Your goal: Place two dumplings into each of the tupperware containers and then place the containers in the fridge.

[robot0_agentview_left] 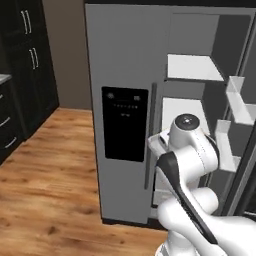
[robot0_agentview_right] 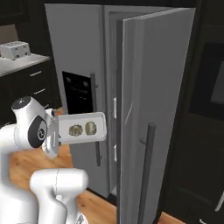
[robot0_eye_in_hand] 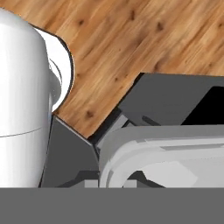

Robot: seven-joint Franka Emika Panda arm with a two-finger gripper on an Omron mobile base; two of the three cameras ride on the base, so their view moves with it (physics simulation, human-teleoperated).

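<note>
1 container (robot0_agentview_right: 100, 129) with 2 dumplings (robot0_agentview_right: 75, 130), gripped, beside fridge (robot0_agentview_right: 74, 48)

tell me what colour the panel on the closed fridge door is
Black, on the grey fridge; the dispenser panel shows best in the left base view.

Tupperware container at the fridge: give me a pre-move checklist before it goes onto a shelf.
1. Tool shut on tupperware container: ok, it is carried at one end.
2. Two dumplings inside: ok.
3. Container level: ok, looks roughly flat in the right base view.
4. Fridge door open: ok.
5. White shelf bare: ok for the part that shows.
6. Container lined up with the opening: cannot tell.
</note>
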